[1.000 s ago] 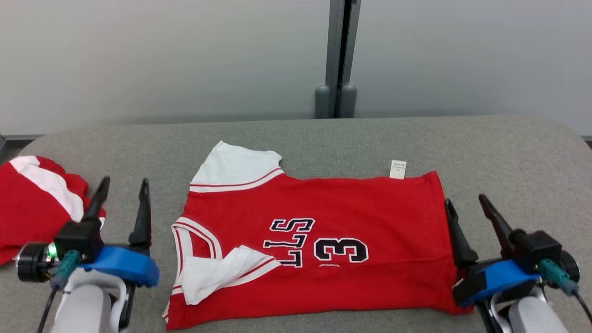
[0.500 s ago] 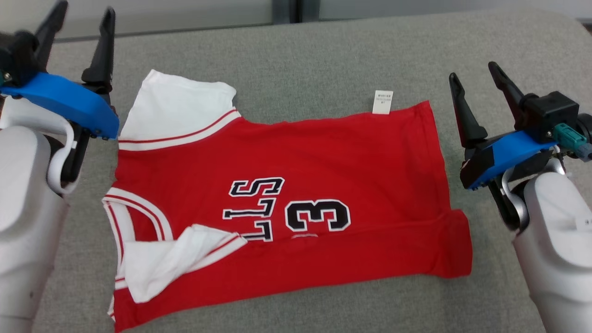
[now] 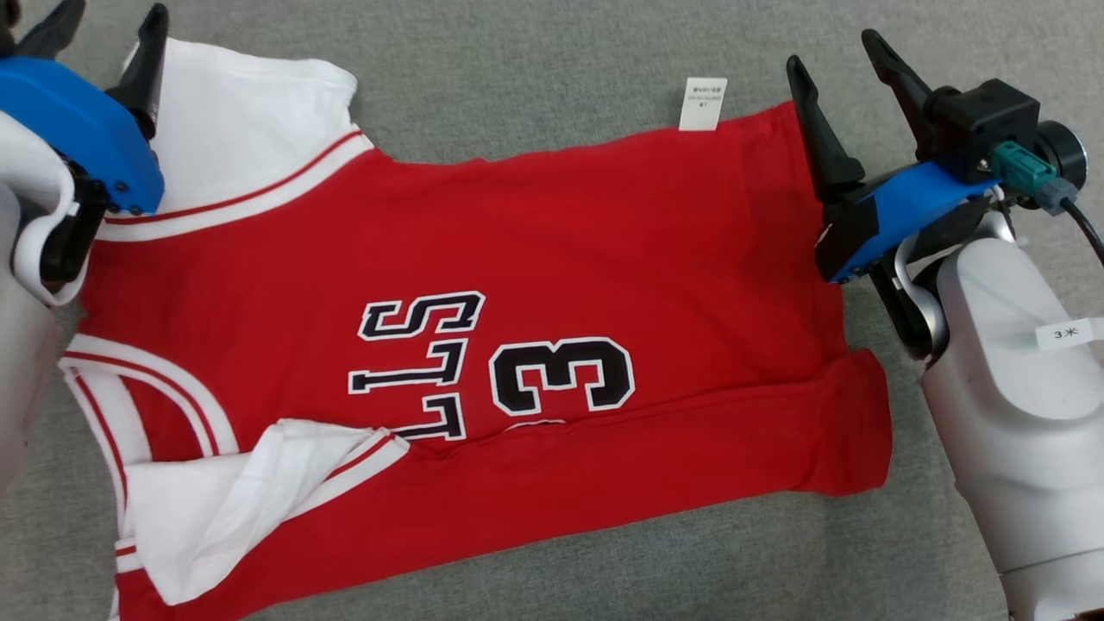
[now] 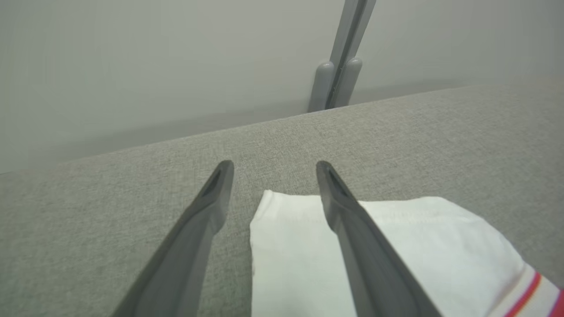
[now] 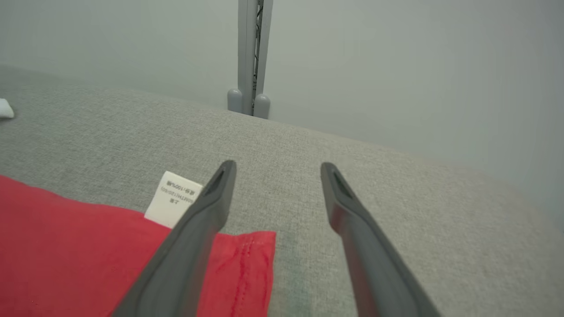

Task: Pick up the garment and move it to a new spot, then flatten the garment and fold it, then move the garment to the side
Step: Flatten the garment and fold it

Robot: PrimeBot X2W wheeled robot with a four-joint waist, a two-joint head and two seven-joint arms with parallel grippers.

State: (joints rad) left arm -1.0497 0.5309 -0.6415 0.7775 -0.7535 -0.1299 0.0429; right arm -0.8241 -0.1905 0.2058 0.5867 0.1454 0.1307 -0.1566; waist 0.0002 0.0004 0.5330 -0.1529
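The garment [image 3: 517, 259] is a red jersey with white sleeves and a black "3", lying spread out on the grey table. Its near sleeve [image 3: 224, 509] is folded over the body. My left gripper [image 3: 108, 17] stands open over the far white sleeve [image 3: 250, 112]. In the left wrist view that gripper [image 4: 274, 166] has the sleeve's corner [image 4: 299, 246] between its fingers. My right gripper [image 3: 830, 49] is open at the jersey's far right corner, beside the white label [image 3: 705, 103]. Its wrist view shows the gripper [image 5: 278, 165] with the left finger over the red hem corner [image 5: 246, 259] and the label [image 5: 174, 198].
Grey fabric covers the table [image 3: 517, 52]. Bare surface stretches beyond the jersey's far edge up to a pale wall with a grey post [image 4: 337, 75], which the right wrist view shows as the post [image 5: 249, 57].
The head camera has tilted down and closer, so the picture has shifted. Both open grippers have reached forward from the near side to the jersey's far edge.
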